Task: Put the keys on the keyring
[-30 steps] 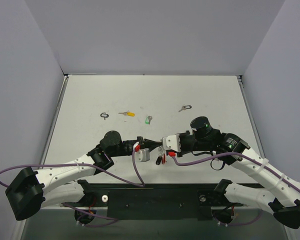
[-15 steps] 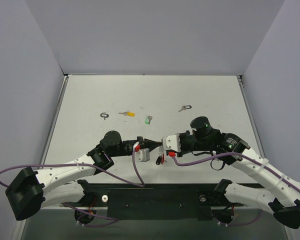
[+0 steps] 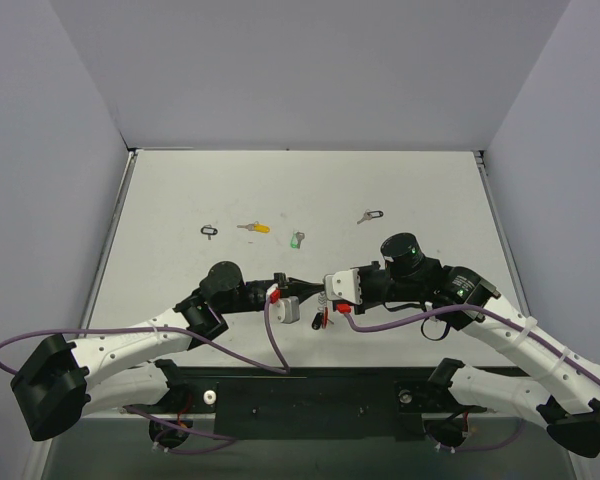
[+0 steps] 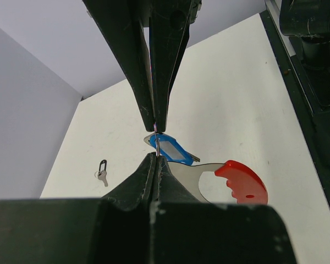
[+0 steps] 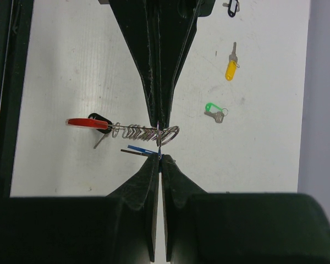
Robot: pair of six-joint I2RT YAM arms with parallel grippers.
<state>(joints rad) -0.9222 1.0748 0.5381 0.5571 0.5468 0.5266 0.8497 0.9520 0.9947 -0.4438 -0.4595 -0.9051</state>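
The keyring (image 5: 140,132), a silver ring with a beaded coil and a red curved tag (image 5: 88,123), hangs well above the table between both grippers. My left gripper (image 4: 156,142) is shut on the ring's thin wire, with the red tag (image 4: 242,181) beyond it. My right gripper (image 5: 160,141) is shut on the blue-tagged key (image 5: 137,149), held against the ring; the same blue-tagged key (image 4: 170,149) shows behind the left fingertips. A black tag (image 5: 99,118) hangs by the red one. In the top view the keyring (image 3: 325,318) hangs below the left gripper (image 3: 302,300) and right gripper (image 3: 328,295).
Loose keys lie on the white table farther back: a yellow-tagged key (image 3: 255,227), a green-tagged key (image 3: 297,239), a black-tagged key (image 3: 210,230) at the left and another black-tagged key (image 3: 370,215) at the right. Grey walls close three sides.
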